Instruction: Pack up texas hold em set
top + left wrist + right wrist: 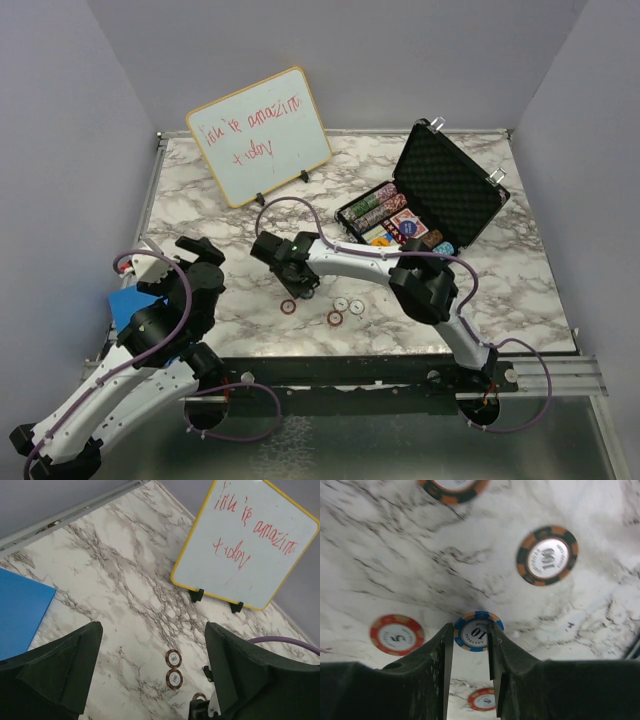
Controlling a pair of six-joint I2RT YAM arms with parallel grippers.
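Right wrist view best shows the blue chip (479, 631), flat on the surface (395, 555), left of the briefcase (450, 175) and nearer the arms. The right pincer (470, 630) stands half-open astride it, with no grip evident. Thin, light, stiff and slick, it wants pinching across opposite rim edges. Top view partly hides it but shows the briefcase open. The left pincer (154, 627) gapes wide, empty.

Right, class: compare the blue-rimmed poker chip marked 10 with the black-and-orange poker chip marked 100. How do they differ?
Rim: the blue-rimmed poker chip marked 10 is mostly blue; the black-and-orange poker chip marked 100 is black with orange blocks. Place: the 10 chip sits at the tips of the jaws of the right gripper; the 100 chip lies clear of them on the marble table. Both are round with white centres.
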